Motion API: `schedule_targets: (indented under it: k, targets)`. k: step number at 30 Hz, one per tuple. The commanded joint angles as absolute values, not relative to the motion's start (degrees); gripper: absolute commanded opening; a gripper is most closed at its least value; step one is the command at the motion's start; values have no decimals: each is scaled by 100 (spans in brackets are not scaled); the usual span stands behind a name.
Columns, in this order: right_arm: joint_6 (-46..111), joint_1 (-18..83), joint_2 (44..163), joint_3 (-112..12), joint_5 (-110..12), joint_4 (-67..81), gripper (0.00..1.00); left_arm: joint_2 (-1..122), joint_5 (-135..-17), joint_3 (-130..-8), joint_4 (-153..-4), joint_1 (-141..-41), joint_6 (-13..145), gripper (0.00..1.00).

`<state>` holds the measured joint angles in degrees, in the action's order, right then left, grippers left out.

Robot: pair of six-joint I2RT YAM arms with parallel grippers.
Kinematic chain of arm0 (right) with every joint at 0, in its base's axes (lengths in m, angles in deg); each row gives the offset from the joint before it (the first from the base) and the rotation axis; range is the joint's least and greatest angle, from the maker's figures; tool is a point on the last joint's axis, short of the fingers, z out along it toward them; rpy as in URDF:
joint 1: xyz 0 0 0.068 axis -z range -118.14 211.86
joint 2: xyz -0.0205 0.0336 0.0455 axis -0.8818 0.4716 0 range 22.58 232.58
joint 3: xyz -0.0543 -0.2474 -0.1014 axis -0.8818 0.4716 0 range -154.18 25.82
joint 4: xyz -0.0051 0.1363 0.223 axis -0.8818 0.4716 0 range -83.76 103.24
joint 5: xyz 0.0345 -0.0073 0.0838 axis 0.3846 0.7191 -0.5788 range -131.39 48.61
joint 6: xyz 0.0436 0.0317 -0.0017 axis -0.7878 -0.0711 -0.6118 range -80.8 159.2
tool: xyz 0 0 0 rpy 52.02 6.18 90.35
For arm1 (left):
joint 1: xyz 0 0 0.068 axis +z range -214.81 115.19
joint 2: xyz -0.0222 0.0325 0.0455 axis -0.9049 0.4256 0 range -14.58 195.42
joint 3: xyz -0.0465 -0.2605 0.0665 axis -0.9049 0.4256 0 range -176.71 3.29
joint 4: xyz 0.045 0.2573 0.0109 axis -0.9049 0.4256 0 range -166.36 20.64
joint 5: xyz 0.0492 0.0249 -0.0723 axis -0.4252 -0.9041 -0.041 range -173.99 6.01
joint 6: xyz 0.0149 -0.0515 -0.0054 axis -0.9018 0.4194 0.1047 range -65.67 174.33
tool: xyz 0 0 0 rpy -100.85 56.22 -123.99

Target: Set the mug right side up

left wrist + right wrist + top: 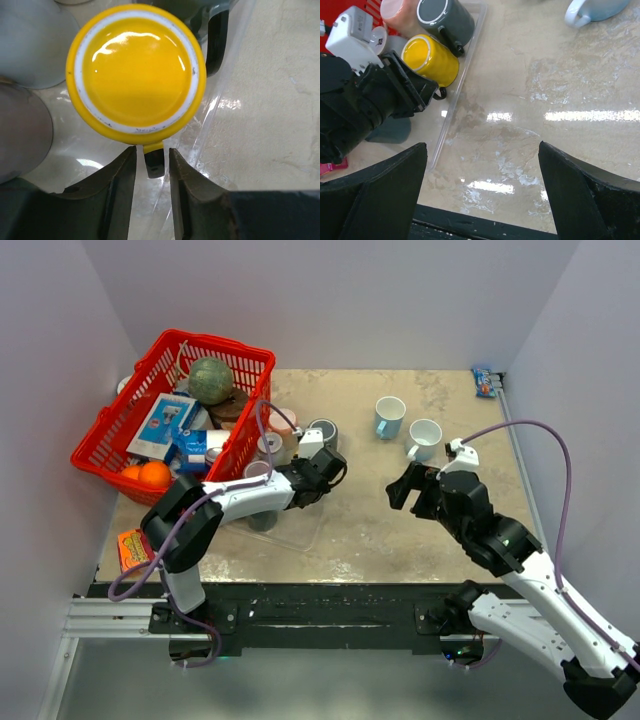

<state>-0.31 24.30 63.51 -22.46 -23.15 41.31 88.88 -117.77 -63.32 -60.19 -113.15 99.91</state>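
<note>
The beige stone bench (400, 540) sat between plain pale walls. Two mugs stood upright toward its far right corner, a blue mug (389, 416) and a white mug (425, 438). One red basket (120, 395) at the far left corner held a green ball (211, 379), two oranges (146, 474) and blue-and-white boxes (165, 425). A clear tray (465, 75) left of the middle held the yellow mug (136, 70), tipped with its base showing, a dark grey mug (445, 20) and a pink mug (400, 12); others were partly hidden. The left gripper (152, 155) was closing on the yellow mug's dark handle (154, 164). The right gripper (482, 150) hung spread wide over bare bench.
</note>
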Motion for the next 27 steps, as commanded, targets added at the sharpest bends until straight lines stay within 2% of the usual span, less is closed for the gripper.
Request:
schedule_targets:
  k: [1, 6, 15, 18, 19, 20, 27]
  targets:
    - [-123, 2416, 6257, -2173, -2355, 3929, 96, 8570, -12134, -6351, -6265, -11262, 10118, 39]
    - [-123, 2416, 6292, -2147, -2346, 3920, 95, 8693, -12117, -6509, -6229, -11236, 10048, 40]
    - [-123, 2416, 6327, -2103, -2328, 3867, 95, 8816, -11958, -6500, -6273, -11157, 9995, 27]
    - [-114, 2424, 6354, -2120, -2337, 3867, 95, 8825, -11888, -6492, -6308, -11122, 9933, 17]
    - [-114, 2416, 6363, -2129, -2354, 3876, 95, 8834, -11853, -6491, -6317, -11113, 9898, 5]
    - [-123, 2416, 6363, -2147, -2372, 3885, 95, 8834, -11783, -6491, -6335, -11104, 9881, 0]
    - [-35, 2424, 6485, -2252, -3012, 3674, 97, 8045, -11300, -6027, -6633, -11095, 9424, 0]
